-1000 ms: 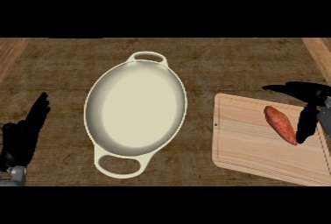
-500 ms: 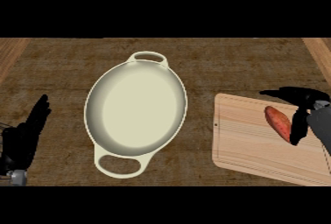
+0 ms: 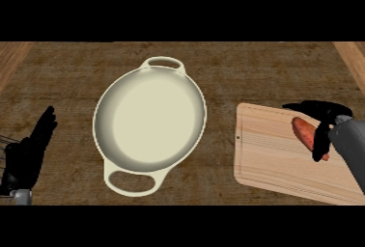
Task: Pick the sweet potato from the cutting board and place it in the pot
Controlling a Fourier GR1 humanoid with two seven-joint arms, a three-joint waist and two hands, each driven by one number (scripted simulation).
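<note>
The sweet potato (image 3: 305, 133) lay on the cutting board (image 3: 274, 159), right of the pot (image 3: 150, 124). The right hand (image 3: 324, 116) curled over it, thumb on one side and fingers (image 3: 320, 147) on the other (contact unclear). Bare counter (image 3: 264, 72) separated board and pot. The left hand (image 3: 28, 153) rested open, left of the pot.

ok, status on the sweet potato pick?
Right hand over the sweet potato, fingers curling round it; not lifted off the cutting board. Left hand open, resting at left edge. Pot empty, nothing in the way.
</note>
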